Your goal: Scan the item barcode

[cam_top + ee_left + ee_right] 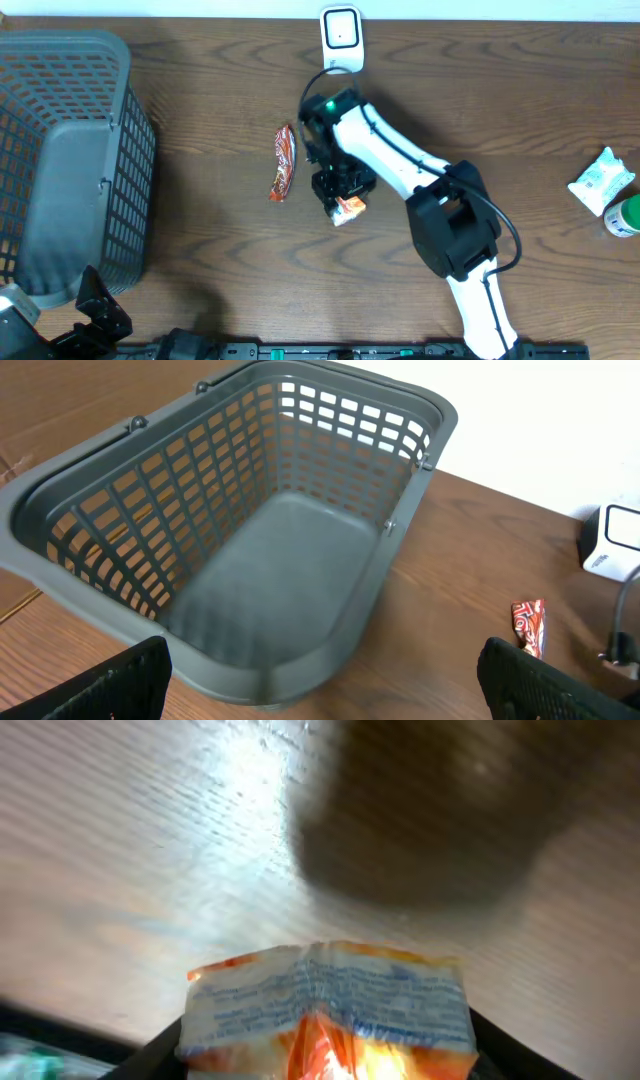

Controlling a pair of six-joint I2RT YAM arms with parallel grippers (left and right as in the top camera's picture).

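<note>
Overhead: the only view showing the whole table (220,270). Orange-and-white packet (349,208) is near centre, held between the right fingers (335,185), which point down. White scanner (340,35) sits at the top-centre edge, well apart from the packet. Red wrapper (283,162) is just left of the arm and the grey basket (135,170) is far left. White pack (602,180) and green item (625,215) are at the right edge. Left fingers (100,312) are bottom left, beside the basket.

Left wrist: left fingers (120,680) are spread wide with nothing between them. Basket (330,430) fills most of the frame, with scanner (612,540) and red wrapper (530,628) at the right. The packet isn't in this view.

Right wrist: blurred close-up. Packet (325,1005) is crinkled, with a white top band carrying blue print and orange below; the print is too soft to read. It sits between the right fingers (500,1065), one on each side, partly closed. They're gripping it.
</note>
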